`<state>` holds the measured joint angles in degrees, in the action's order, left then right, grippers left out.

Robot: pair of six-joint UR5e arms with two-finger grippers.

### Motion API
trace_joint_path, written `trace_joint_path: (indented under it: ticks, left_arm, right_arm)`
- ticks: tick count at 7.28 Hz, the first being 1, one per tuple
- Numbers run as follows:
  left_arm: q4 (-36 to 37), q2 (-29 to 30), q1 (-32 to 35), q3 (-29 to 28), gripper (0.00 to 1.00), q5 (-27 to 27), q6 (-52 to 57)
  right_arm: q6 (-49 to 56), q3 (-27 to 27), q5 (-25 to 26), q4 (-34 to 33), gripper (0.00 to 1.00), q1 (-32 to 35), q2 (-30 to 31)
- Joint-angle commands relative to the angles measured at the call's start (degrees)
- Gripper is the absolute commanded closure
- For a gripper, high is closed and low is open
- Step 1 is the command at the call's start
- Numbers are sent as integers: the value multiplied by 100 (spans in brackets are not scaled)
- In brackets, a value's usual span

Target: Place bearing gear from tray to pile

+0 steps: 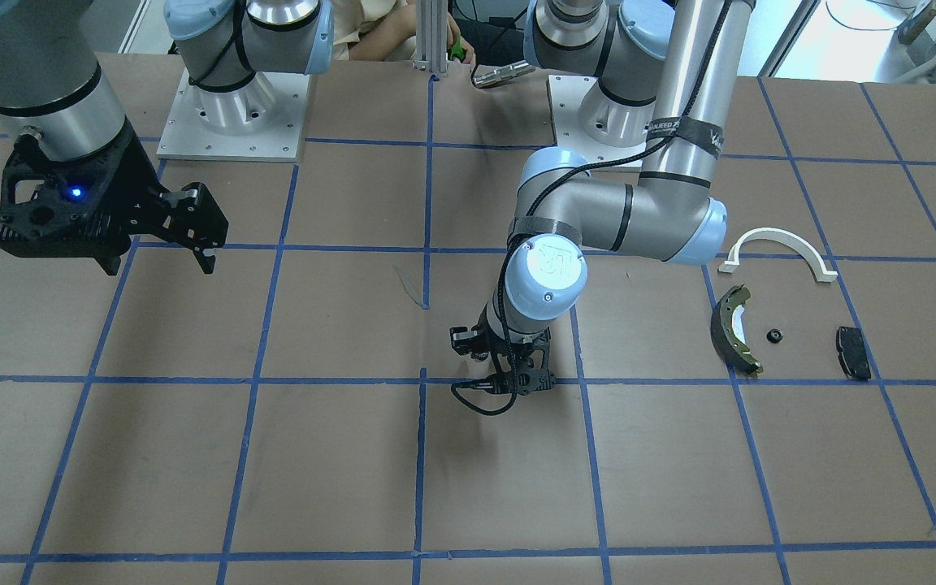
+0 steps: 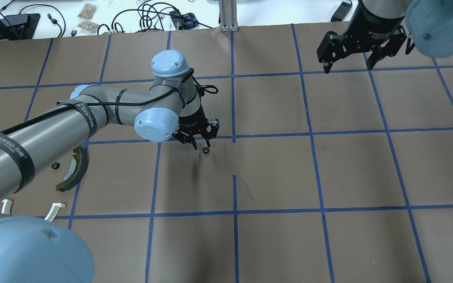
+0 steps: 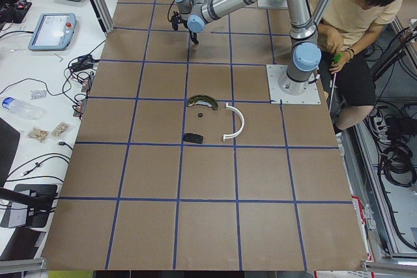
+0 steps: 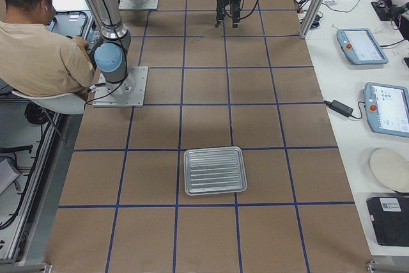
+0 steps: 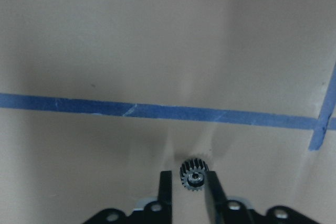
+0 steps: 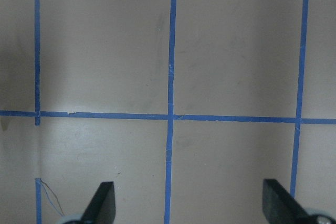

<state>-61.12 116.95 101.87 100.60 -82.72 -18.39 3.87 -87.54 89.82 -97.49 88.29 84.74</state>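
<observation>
I find my left gripper (image 5: 188,177) has fingers (image 5: 166,188) of matt black, plastic by the look. The bearing gear (image 5: 195,174) between them is dark toothed metal with a bright hub. At lower centre of the right-side view, the tray (image 4: 214,171) is silvery ribbed metal with a satin sheen. The table (image 2: 352,173) cover is matt brown paper, creased, with blue tape lines (image 2: 273,135).

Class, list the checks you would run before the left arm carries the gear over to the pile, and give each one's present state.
1. Bearing gear sits between the left gripper fingers: ok.
2. Grip on it firm: no.
3. Gear lifted off the table: no.
4. Right gripper open and far from the gear: ok.
5. Bare table beside the pile's brake shoe for a drop: ok.
</observation>
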Motion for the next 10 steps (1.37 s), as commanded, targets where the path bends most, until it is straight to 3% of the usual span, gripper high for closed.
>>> trace_joint_path:
  ticks: [1,3,5,6,7,8,10]
  left_arm:
    - [21,64,-1,21,2,11,-7]
    - [65,196,25,65,7,11,-16]
    - [65,258,78,65,36,11,-16]
    - [48,249,122,65,69,2,-16]
    - [56,249,157,56,88,2,-16]
    - [48,206,175,48,100,2,-16]
    - [4,118,123,-14,100,-59,80]
  right_arm:
    - [0,0,0,2,0,-4,7]
    - [0,0,0,2,0,-4,7]
    - [0,0,0,2,0,-4,-1]
    - [0,0,-9,-7,0,-4,7]
    - [0,0,0,2,0,4,-1]
    - [-9,0,-9,2,0,4,-1]
    - [-9,0,-9,2,0,4,7]
